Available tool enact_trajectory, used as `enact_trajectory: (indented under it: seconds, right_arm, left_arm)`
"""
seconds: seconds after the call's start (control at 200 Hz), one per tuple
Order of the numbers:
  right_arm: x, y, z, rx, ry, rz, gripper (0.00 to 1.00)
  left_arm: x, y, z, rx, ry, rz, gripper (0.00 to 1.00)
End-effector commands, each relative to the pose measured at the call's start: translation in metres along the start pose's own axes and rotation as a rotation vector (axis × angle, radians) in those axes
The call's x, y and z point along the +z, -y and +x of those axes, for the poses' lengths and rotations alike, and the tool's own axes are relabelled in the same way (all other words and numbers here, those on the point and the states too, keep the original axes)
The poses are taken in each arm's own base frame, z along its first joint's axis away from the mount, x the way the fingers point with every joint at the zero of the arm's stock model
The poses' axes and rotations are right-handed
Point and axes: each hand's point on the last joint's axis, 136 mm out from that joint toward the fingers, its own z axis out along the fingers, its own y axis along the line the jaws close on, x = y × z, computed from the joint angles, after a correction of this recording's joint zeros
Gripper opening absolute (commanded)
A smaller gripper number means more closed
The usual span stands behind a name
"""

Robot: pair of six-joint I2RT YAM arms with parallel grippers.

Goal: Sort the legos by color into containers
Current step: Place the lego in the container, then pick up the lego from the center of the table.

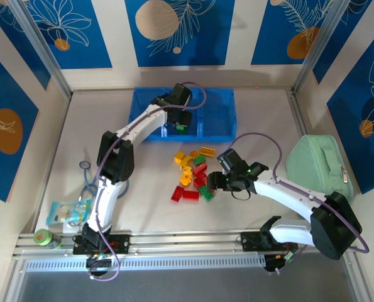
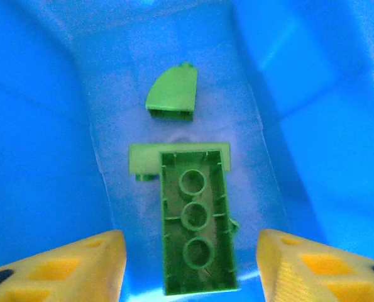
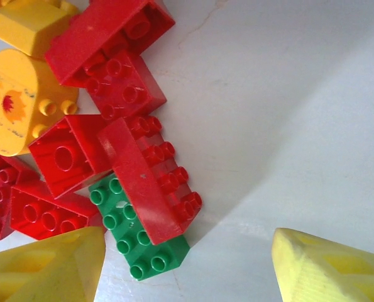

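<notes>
My left gripper [image 1: 181, 121] hangs inside the middle compartment of the blue tray of containers [image 1: 215, 113]. It is open; its yellow fingertips [image 2: 80, 267] stand clear on both sides of a long green lego [image 2: 198, 220] underside up above the blue floor. A curved green piece [image 2: 171, 94] and a pale green flat piece [image 2: 143, 158] lie beyond and below it. The loose legos [image 1: 192, 176], red, green and yellow-orange, sit mid-table. My right gripper [image 1: 219, 182] is open at the pile's right edge. Between its fingers a long red lego [image 3: 152, 182] rests across a green lego [image 3: 136, 242].
A mint-green zippered case [image 1: 315, 165] lies at the right. A plastic bag [image 1: 70, 211], a roll of tape [image 1: 43, 237] and a blue cable [image 1: 89, 179] sit near the left arm's base. A yellow round piece [image 3: 23, 104] and more red bricks [image 3: 108, 38] crowd the pile's far side.
</notes>
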Motion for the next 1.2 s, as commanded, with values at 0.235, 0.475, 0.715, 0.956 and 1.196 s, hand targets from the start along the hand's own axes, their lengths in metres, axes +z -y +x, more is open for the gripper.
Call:
enact_trajectory:
  seconds: [0.235, 0.475, 0.715, 0.956, 1.196]
  right_arm:
    - [-0.008, -0.004, 0.001, -0.045, -0.001, -0.005, 0.72]
    - [-0.004, -0.013, -0.001, -0.123, -0.019, -0.014, 0.7]
    - [0.007, -0.025, -0.009, -0.163, -0.04, -0.023, 0.65]
    - [0.024, -0.022, -0.011, -0.179, -0.094, 0.037, 0.59]
    - [0.035, -0.022, -0.01, -0.181, -0.13, 0.054, 0.55]
  left_arm:
    - [-0.075, 0.0, -0.011, -0.022, 0.109, 0.061, 0.69]
    - [-0.133, 0.003, 0.018, -0.069, 0.227, 0.176, 0.69]
    - [-0.147, -0.014, 0.079, -0.121, 0.223, 0.19, 0.69]
    - [-0.148, -0.036, 0.131, -0.145, 0.185, 0.137, 0.68]
    - [-0.147, -0.046, 0.163, -0.186, 0.17, 0.122, 0.69]
